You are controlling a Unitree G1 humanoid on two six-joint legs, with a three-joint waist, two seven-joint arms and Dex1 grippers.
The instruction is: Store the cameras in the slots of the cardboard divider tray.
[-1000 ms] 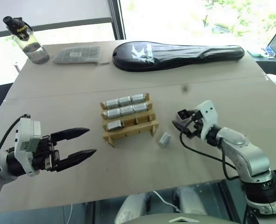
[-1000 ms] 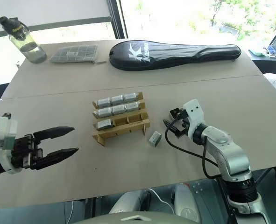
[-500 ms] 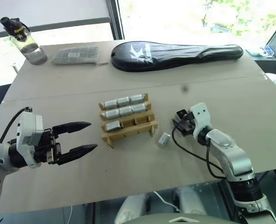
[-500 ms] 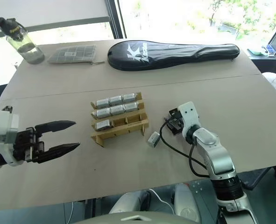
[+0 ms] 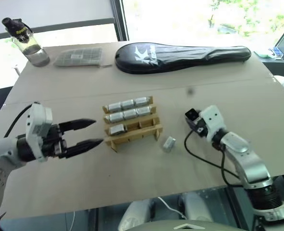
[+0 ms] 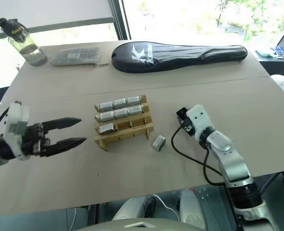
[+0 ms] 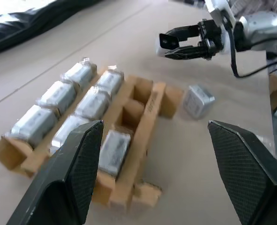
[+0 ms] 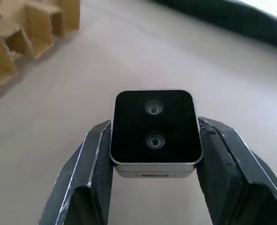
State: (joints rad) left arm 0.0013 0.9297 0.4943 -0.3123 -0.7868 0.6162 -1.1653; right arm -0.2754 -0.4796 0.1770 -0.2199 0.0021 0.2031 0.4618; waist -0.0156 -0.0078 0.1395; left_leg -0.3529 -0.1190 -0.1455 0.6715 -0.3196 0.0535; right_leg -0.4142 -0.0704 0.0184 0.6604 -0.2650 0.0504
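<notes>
In the lower part of the left eye view, the table (image 5: 146, 185) has a broad bare strip along its near edge. At lower left, the left gripper (image 5: 96, 133) hovers with its two black fingers spread apart and nothing between them, pointing toward the cardboard divider tray (image 5: 132, 135) at the frame's centre, a small gap of bare table between. At right of centre, the right gripper (image 8: 153, 140) is closed on a camera (image 8: 153, 129), its black lens face outward, held up off the table. A loose camera (image 5: 169, 143) lies just beside the tray's right end, between tray and right gripper. Seven cameras (image 5: 128, 104) sit in the tray: three in each of the two far rows, one at the near row's left end. Beyond lies open table, then along the top edge a water bottle (image 5: 29, 42), a grey gridded pouch (image 5: 79, 57) and a black racket case (image 5: 180, 52).
</notes>
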